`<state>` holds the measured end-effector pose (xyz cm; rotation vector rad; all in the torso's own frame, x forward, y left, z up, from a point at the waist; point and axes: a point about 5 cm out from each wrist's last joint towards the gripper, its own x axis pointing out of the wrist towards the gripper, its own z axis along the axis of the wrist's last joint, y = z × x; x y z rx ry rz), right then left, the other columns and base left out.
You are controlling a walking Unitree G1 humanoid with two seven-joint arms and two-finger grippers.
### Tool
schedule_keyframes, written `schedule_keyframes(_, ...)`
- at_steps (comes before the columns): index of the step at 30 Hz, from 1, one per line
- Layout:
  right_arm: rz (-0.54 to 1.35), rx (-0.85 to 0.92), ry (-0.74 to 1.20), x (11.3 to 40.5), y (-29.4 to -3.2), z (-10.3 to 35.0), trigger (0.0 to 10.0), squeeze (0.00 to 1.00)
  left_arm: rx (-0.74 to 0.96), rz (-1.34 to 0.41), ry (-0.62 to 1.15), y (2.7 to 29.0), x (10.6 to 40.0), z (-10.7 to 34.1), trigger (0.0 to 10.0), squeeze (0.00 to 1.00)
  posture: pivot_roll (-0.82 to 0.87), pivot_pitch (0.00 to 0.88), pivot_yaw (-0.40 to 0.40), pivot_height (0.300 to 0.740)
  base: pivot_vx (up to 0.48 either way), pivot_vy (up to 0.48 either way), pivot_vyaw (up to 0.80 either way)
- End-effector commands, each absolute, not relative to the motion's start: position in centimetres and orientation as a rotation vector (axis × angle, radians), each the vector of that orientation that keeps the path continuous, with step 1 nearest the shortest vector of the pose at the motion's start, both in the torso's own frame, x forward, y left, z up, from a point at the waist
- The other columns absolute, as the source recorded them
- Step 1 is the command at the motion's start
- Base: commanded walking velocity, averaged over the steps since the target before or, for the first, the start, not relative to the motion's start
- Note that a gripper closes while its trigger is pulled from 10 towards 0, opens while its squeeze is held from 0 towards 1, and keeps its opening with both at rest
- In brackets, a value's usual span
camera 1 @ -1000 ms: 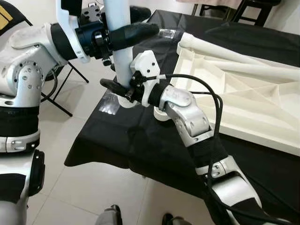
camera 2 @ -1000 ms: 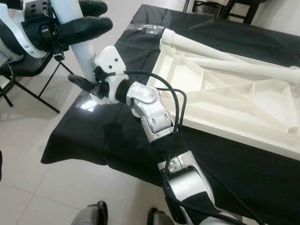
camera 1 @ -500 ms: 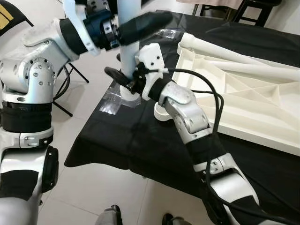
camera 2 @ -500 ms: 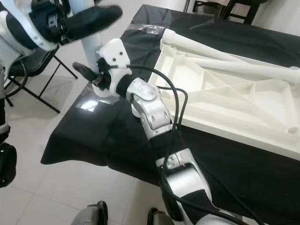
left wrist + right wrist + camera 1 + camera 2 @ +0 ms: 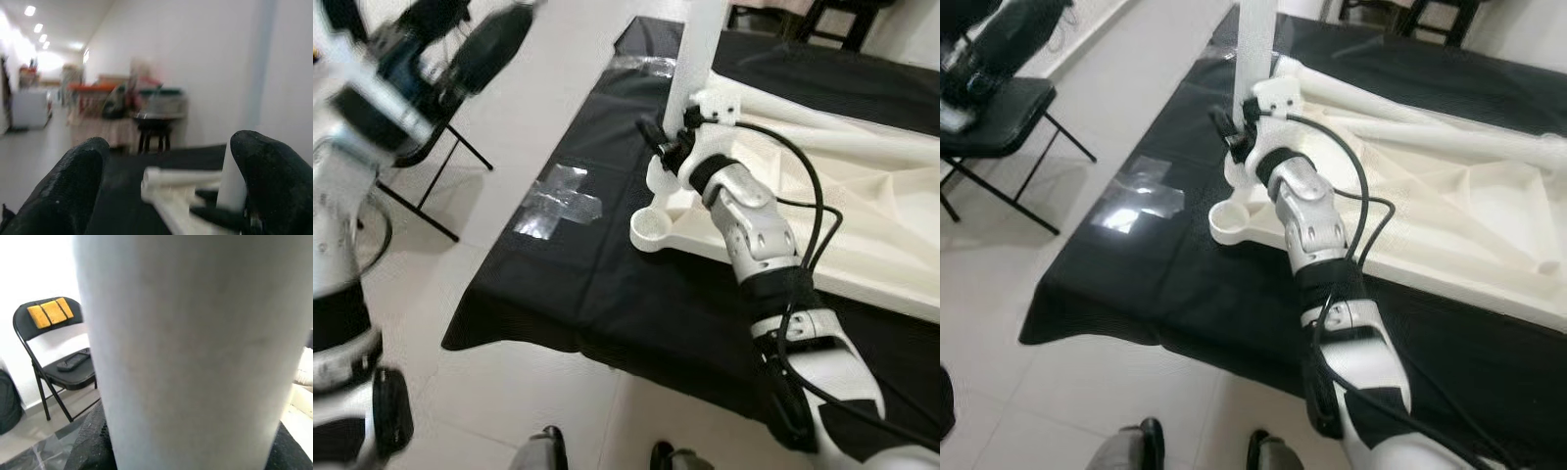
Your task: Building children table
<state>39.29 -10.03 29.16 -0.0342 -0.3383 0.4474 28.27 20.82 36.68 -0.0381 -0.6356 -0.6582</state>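
1. Now the right claw (image 5: 664,147) is clamped around the lower end of an upright white table leg (image 5: 1255,39), its black fingers closed on the tube at the corner of the upturned white tabletop (image 5: 1449,211).
2. The left claw (image 5: 484,44) is up and well apart at the left, blurred, its fingers spread with nothing between them.
3. The tabletop lies underside up on the black-covered worktop (image 5: 607,294); a round corner socket (image 5: 1231,221) juts out just below the held leg.
4. By the look of it, the step in hand is seating this leg.
5. Next, the leg's foot likely needs lining up over a socket and pressing straight down, kept vertical.
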Motion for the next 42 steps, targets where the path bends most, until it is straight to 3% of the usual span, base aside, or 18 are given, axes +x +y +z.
schedule_keyframes(1,0.476,0.015,-0.378,38.9,-9.6,29.4,10.0,0.00,-0.015,-0.539,-0.565,21.3,28.2,34.6,10.0,1.00,0.14,0.249,-0.066,0.740,0.000,0.000,0.00)
schedule_keyframes(2,0.486,0.041,-0.384,38.8,-9.6,29.3,10.0,0.00,-0.013,-0.489,-0.524,21.5,28.3,33.5,10.0,1.00,0.14,0.249,-0.066,0.740,0.000,0.000,0.00)
schedule_keyframes(3,0.495,0.062,-0.392,38.5,-9.5,29.2,10.0,0.00,-0.019,-0.427,-0.470,21.6,28.3,31.8,10.0,0.24,0.15,0.247,-0.066,0.740,0.000,0.000,0.00)
schedule_keyframes(4,0.495,0.062,-0.392,38.5,-9.5,29.2,10.0,0.00,-0.019,-0.427,-0.470,21.6,28.3,31.8,10.0,0.24,0.15,0.247,-0.066,0.740,0.000,0.000,0.00)
schedule_keyframes(5,0.500,0.072,-0.397,38.3,-9.5,29.1,10.0,0.00,-0.024,-0.392,-0.440,21.7,28.2,30.8,10.0,0.00,0.15,0.246,-0.066,0.740,0.000,0.000,0.00)
schedule_keyframes(11,0.570,0.186,-0.389,36.1,-9.5,27.3,10.0,0.00,0.014,-0.268,-0.253,19.6,25.9,24.5,10.0,0.00,0.18,0.180,-0.065,0.740,0.000,0.000,-0.68)
schedule_keyframes(16,0.567,0.204,-0.376,35.6,-9.4,26.3,10.0,0.00,0.002,-0.234,-0.221,19.5,25.7,23.5,10.0,0.00,0.17,0.152,-0.059,0.740,0.000,0.000,-0.80)
schedule_keyframes(17,0.560,0.207,-0.367,35.3,-9.4,25.8,10.0,0.00,0.012,-0.216,-0.227,19.6,25.8,23.4,10.0,0.00,0.17,0.112,-0.061,0.740,0.000,0.000,-0.80)
schedule_keyframes(26,0.548,0.198,-0.362,34.8,-9.4,25.0,10.0,0.00,0.020,-0.187,-0.255,19.4,26.5,23.6,10.0,0.00,0.13,0.070,-0.049,0.740,0.000,0.000,-0.80)
schedule_keyframes(32,0.541,0.106,-0.333,33.7,-10.2,24.1,10.0,0.00,0.015,-0.181,-0.220,17.2,26.8,22.2,10.0,0.00,0.07,0.026,-0.044,0.740,0.000,0.000,-0.27)
schedule_keyframes(35,0.551,0.099,-0.300,33.1,-10.1,23.5,10.0,0.00,0.050,-0.192,-0.212,16.8,26.3,22.2,10.0,0.00,0.08,0.065,-0.078,0.740,0.000,0.000,0.00)
schedule_keyframes(42,0.539,0.114,-0.256,32.3,-9.9,22.1,10.0,0.00,0.101,-0.183,-0.268,17.1,25.6,23.9,10.0,0.00,0.08,0.068,-0.052,0.740,0.000,0.000,0.00)
